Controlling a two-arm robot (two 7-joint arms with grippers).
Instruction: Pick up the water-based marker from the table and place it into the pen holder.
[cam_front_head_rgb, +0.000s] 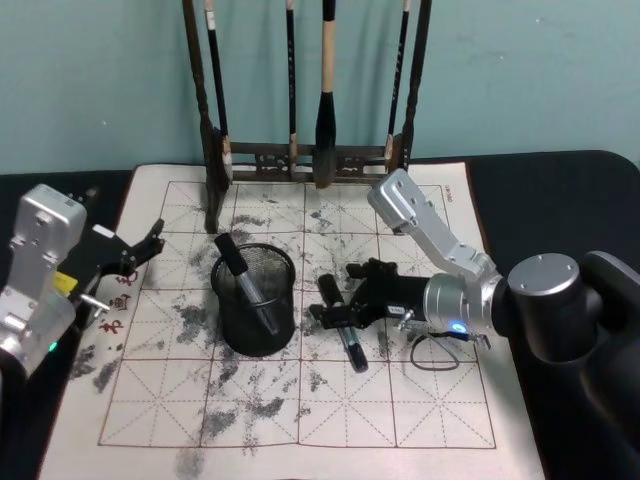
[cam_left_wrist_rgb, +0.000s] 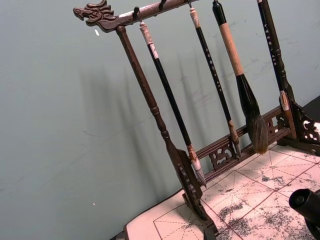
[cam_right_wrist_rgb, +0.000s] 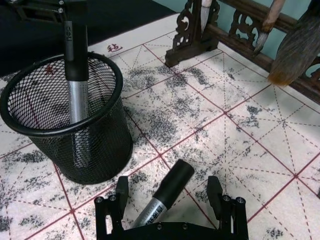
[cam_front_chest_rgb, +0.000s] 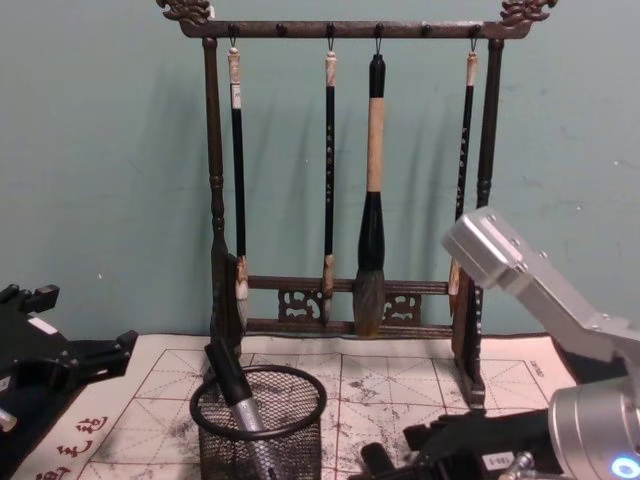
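Right there, just right of centre in the head view, my right gripper (cam_front_head_rgb: 343, 303) was down low over the practice mat (cam_front_head_rgb: 300, 420), and my right arm came in from the lower right edge. The big round joint sat at the right and the silver link slanted up toward the brush rack (cam_front_head_rgb: 300, 158) before folding back down to the wrist. The claw pointed left, toward the pen holder (cam_front_head_rgb: 255, 335). Its fingers (cam_right_wrist_rgb: 121, 192) were spread apart, one on each side of the water-based marker (cam_front_head_rgb: 348, 340), and they were not clamped on it. The marker lay flat on the mat between them. In the right wrist view, bottom centre, its black cap end angled away from my wrist and its silver body ran back under the claw. The holder stood upright just left of the marker, near it but apart, at the middle of the head view. Another marker (cam_front_head_rgb: 245, 280) leaned inside it with its black end poking above the rim. My left gripper (cam_front_head_rgb: 150, 243) was over at the left edge of the head view, held above the mat's left border and well apart from the holder, with the arm bent up along that edge. That claw was apart. Brushes hung from the rack at the top of the frame.
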